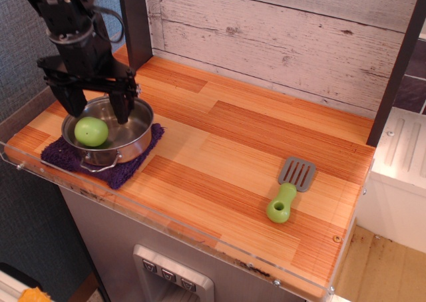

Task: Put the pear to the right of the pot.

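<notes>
The gripper (97, 109) is spread wide and empty; the pear (91, 131) lies just below it inside the pot (133, 139). Being smooth, light and likely slippery, it is best pinched across its round body.

No writing can be read anywhere — no label, brand, number or sign on the pot (108, 129), the pear (91, 131), the spatula (290, 190) or the wooden desk (253, 155) beneath them.
</notes>
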`<state>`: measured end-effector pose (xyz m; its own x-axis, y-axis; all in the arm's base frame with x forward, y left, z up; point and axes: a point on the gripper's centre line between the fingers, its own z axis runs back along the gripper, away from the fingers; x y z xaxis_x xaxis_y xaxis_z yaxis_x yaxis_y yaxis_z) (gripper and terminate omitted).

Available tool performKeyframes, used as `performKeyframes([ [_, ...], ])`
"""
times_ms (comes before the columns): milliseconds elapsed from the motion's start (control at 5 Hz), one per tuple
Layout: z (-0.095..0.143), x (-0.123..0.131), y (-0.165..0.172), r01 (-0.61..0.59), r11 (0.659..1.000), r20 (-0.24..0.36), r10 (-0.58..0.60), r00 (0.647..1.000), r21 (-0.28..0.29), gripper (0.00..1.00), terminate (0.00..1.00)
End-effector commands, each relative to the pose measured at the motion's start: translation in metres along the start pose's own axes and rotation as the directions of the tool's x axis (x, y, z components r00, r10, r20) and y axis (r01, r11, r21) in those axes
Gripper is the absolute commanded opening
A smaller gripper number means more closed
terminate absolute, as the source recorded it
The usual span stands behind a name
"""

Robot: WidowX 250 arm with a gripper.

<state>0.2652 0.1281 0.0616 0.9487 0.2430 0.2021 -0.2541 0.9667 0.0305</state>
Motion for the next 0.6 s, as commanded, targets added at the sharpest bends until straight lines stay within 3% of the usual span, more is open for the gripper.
performKeyframes([
  [0,-0.014,-0.006,-0.002,0.040,0.999,-0.052,-0.039,0.998,0.023,1.00,0.00],
  [200,-0.023,-0.009,-0.002,0.042,0.999,-0.083,-0.041,0.996,0.009,1.00,0.00],
  [400,-0.026,-0.009,-0.004,0.043,0.999,-0.079,-0.043,0.996,0.002,0.00,0.00],
])
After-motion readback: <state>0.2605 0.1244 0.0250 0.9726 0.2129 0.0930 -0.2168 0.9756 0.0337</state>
